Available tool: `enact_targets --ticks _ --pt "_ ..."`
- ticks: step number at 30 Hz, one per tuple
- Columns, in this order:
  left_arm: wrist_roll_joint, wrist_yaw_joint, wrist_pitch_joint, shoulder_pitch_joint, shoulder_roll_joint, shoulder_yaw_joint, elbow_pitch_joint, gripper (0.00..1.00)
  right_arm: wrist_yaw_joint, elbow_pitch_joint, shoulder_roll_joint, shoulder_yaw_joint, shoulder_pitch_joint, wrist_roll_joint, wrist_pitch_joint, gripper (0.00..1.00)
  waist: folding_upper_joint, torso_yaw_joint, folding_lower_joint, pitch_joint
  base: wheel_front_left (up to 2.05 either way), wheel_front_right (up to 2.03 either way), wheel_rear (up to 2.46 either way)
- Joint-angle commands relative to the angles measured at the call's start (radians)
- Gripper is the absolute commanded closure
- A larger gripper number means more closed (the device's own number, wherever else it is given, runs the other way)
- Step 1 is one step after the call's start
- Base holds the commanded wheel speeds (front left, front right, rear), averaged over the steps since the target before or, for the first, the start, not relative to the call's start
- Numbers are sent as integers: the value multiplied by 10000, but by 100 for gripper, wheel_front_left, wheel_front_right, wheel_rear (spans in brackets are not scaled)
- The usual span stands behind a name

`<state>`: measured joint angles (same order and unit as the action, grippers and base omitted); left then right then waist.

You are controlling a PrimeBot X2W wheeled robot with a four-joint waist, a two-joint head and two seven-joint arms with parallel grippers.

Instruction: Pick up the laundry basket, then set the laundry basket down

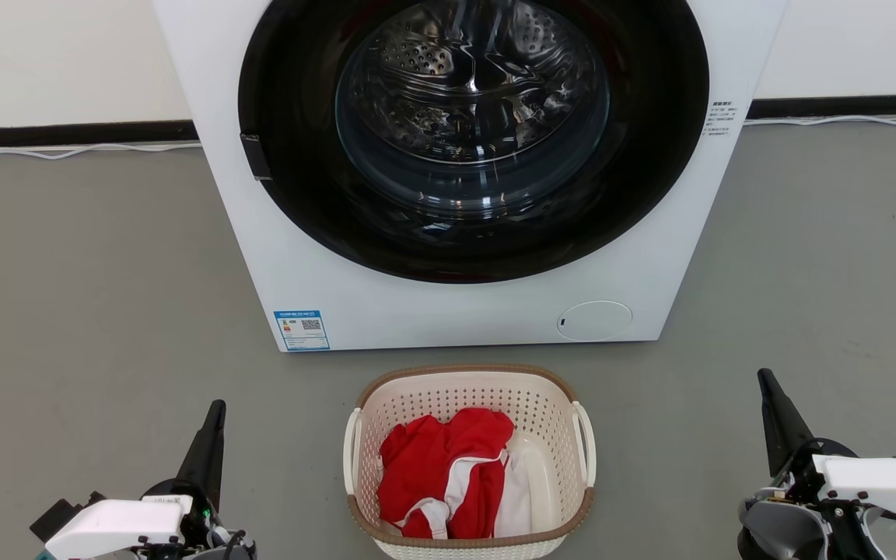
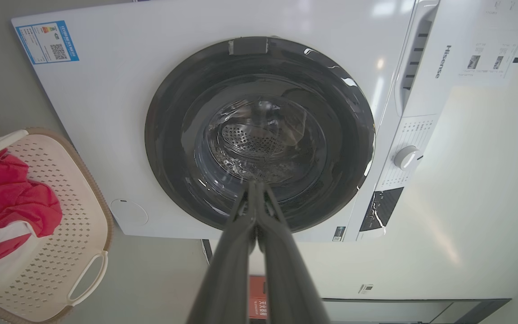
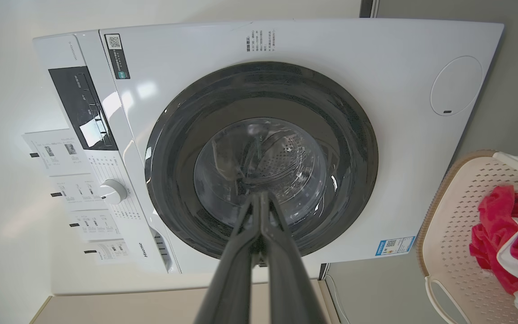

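Basket first: the laundry basket (image 1: pixel 448 400) stands upright on the grey floor (image 1: pixel 106 311) just in front of the washing machine (image 1: pixel 650 257), with a red and white garment (image 1: pixel 440 459) bunched inside it. On either side, well apart from its white loop handles (image 1: pixel 351 451), the robot's two arms hang low. The left gripper (image 1: pixel 217 408) has its two dark fingers pressed together with nothing between them, and the right gripper (image 1: pixel 765 377) is the same, pinched closed and empty. Neither touches the basket. From where I stand this fits two stages: the basket waiting on the floor to be lifted, or the basket down again with both the lift and the setting-down over. Nothing about the floor or the basket tells me which.
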<state>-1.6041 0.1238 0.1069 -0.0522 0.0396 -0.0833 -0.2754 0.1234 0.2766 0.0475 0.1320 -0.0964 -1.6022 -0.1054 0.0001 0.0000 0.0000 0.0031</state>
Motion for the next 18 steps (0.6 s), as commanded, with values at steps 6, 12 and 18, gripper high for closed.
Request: enact_targets --ticks 6,12,18 --pt "-39 69 69 -560 106 -312 299 100 73 -318 28 -180 -115 -63 -80 100 -1 0 0 0 0 0 0" --pt "-40 69 68 -560 106 -311 299 100 73 -318 28 -180 -115 -63 -80 100 -1 0 0 0 0 0 0" --pt "-41 69 68 -560 106 -310 299 100 73 -318 28 -181 -115 -63 -80 100 -1 0 0 0 0 0 0"
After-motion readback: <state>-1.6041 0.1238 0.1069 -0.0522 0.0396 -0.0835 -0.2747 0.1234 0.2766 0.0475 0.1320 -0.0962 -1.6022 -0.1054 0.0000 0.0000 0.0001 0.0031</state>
